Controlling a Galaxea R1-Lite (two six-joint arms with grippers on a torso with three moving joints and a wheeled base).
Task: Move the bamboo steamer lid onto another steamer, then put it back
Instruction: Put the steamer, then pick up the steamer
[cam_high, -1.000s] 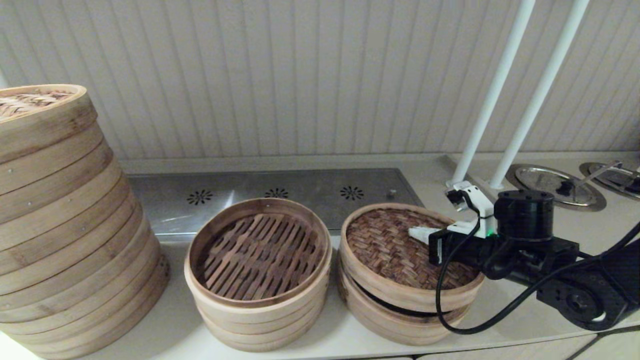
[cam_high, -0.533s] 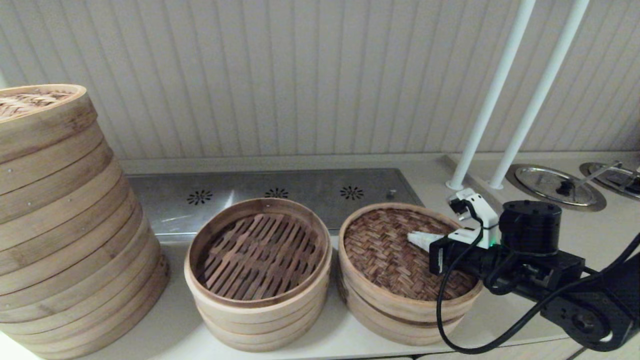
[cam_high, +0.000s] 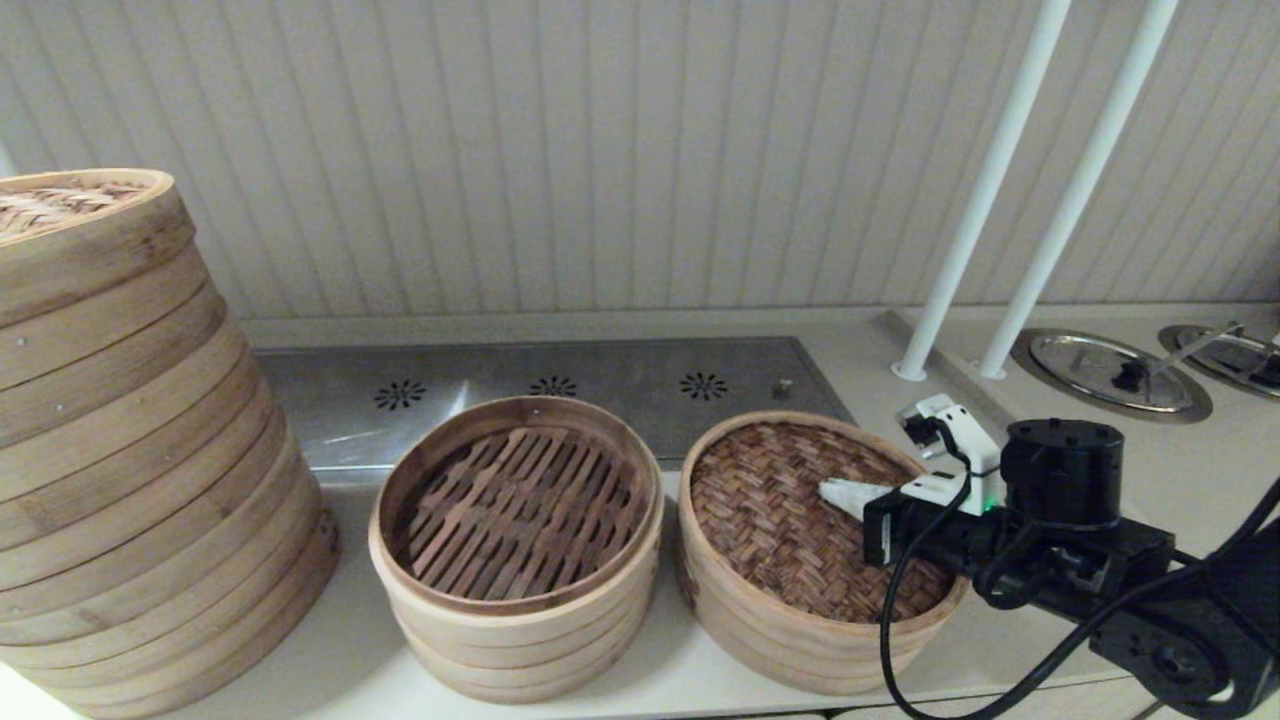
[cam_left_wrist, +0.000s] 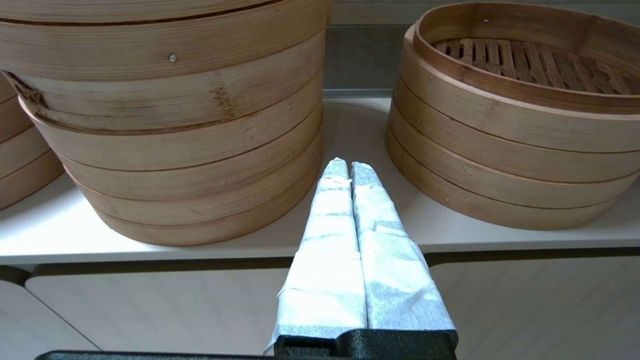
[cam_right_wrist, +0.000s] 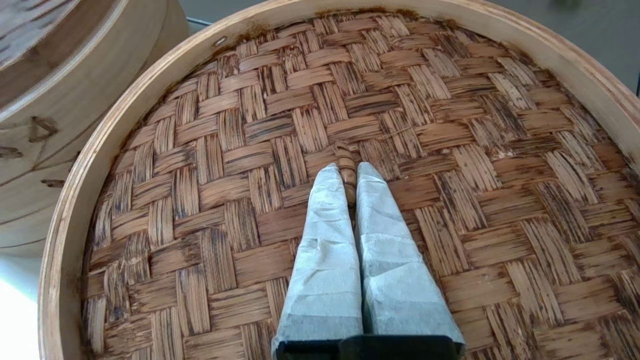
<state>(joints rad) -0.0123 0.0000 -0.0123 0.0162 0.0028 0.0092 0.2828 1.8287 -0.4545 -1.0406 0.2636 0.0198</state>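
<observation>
The bamboo steamer lid, with its reddish-brown herringbone top, lies flat on a shallow pale-rimmed basket at the right of the counter. That basket's floor is hidden under the lid. My right gripper reaches over the lid from the right. In the right wrist view the right gripper is shut on the lid's small woven handle at the centre. My left gripper is shut on nothing, parked low in front of the counter edge, out of the head view.
A several-tier steamer with light brown parallel slats stands uncovered just left of the lid. A much wider tall steamer stack fills the far left. Behind are a steel vent plate, two white poles and metal lids.
The lid was tilted and raised off the right basket; it has come down and now sits level on it. My right gripper sank with it, still holding the handle.
</observation>
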